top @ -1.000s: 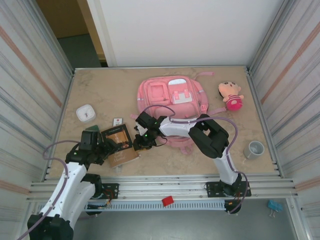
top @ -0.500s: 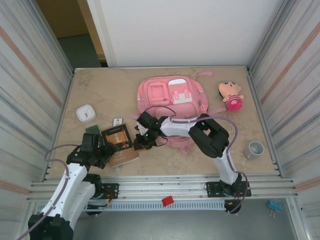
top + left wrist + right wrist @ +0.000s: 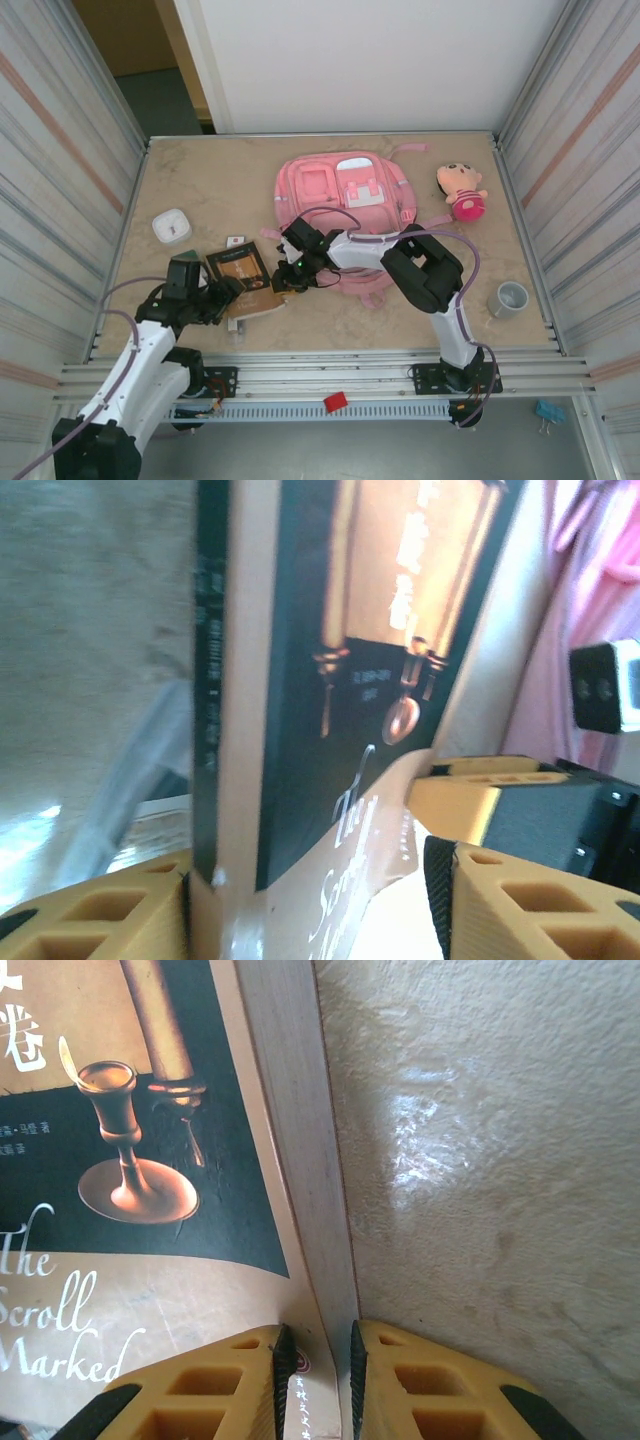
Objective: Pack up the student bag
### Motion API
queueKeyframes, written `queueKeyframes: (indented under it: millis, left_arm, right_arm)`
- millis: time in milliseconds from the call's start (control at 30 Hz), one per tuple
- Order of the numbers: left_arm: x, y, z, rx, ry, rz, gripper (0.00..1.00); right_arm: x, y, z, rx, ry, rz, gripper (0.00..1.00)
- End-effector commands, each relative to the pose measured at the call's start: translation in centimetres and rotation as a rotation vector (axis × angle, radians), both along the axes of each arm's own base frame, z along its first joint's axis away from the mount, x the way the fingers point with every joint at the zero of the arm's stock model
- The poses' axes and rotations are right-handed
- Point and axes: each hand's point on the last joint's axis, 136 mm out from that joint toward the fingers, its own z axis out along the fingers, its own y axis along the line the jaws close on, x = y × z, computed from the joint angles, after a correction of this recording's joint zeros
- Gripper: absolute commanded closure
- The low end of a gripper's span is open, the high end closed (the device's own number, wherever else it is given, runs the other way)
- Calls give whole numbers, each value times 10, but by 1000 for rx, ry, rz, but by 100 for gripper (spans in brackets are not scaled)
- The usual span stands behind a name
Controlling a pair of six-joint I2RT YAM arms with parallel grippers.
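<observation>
**Top external.**
- Left arm reaches forward from its base. The left gripper (image 3: pixel 222 293) sits low at the near-left corner of the book (image 3: pixel 243 275).
- Right arm is folded back across the table (image 3: pixel 220 180). Its elbow is to the right of the student bag (image 3: pixel 345 185), and the right gripper (image 3: pixel 290 275) is at the book's right edge.
- The bag lies flat at the far centre of the table, front pockets up.
- Versus 0.5 s ago:
  - The book has shifted toward the far edge, and its far corner is now just beside the small card (image 3: pixel 235 241).
  - Both grippers have moved with the book.
  - Bag, doll (image 3: pixel 460 192), mug (image 3: pixel 509 298) and white box (image 3: pixel 172 227) are unchanged.
- Open room: bare table along the left edge, at the far-left corner and along the near edge right of the book. The mug stands near the right edge, well apart from the arms.

**Left wrist.**
- The left gripper (image 3: pixel 310 900) has its jaws spread wide with the book (image 3: pixel 300 680) standing between them.
- The book's spine touches the left finger.
- Glare hides the contact at the other finger, so I cannot tell whether the grip is closed.
- Pink bag fabric (image 3: pixel 600 580) shows at the right edge of the view.

**Right wrist.**
- The right gripper (image 3: pixel 315 1360) is clenched on the book (image 3: pixel 120 1160).
- Its fingers (image 3: pixel 230 1390) pinch the thick page edge near the corner, held apart by the book.
- Bare table (image 3: pixel 480 1160) lies to the right.
</observation>
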Motion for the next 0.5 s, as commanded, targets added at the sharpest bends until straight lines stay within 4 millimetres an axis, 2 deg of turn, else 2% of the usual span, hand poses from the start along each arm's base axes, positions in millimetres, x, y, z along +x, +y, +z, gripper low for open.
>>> queueKeyframes:
  millis: [0,100,167,200,300,367,467]
  left_arm:
    - [19,-22,22,-84,-92,-65,41]
    - [26,-29,25,-65,-112,-97,43]
    - [29,-29,27,-25,-116,-117,50]
    - [30,-27,26,0,-113,-119,55]
    - [32,-18,22,89,-94,-117,86]
    - [35,-15,24,128,-110,-128,99]
    - [39,-17,38,195,-175,-181,100]
  right_arm:
    - [-8,1,2,10,14,-1,76]
    - [-8,-1,3,17,16,-10,76]
    - [-7,-2,3,22,16,-18,76]
    - [-7,-3,4,25,15,-21,76]
    - [-3,-5,10,43,1,-35,76]
    - [-1,-7,19,64,-24,-46,74]
    - [8,-13,42,102,-84,-78,66]
